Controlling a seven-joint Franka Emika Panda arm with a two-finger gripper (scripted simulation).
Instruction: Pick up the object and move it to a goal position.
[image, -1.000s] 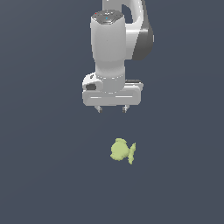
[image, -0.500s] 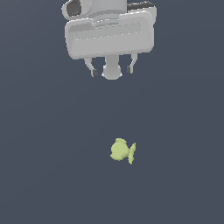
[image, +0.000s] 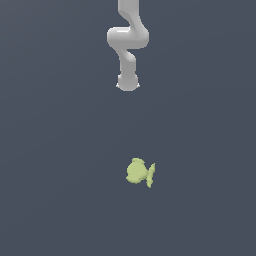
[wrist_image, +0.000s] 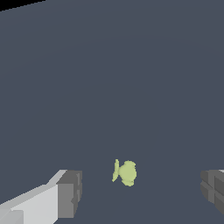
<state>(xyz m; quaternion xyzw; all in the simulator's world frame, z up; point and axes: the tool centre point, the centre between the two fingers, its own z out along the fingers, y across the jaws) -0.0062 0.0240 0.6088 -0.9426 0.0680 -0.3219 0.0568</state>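
Smooth white arm (image: 127, 42), grey fingers (wrist_image: 70, 192)

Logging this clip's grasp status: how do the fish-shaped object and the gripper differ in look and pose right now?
The object is yellow-green and lumpy; the gripper is grey and white with blocky fingers. The object lies on the dark floor, whereas the gripper hangs apart from it, jaws wide and empty. In the wrist view the object is much narrower than the gap between the fingers. Neither touches the other.
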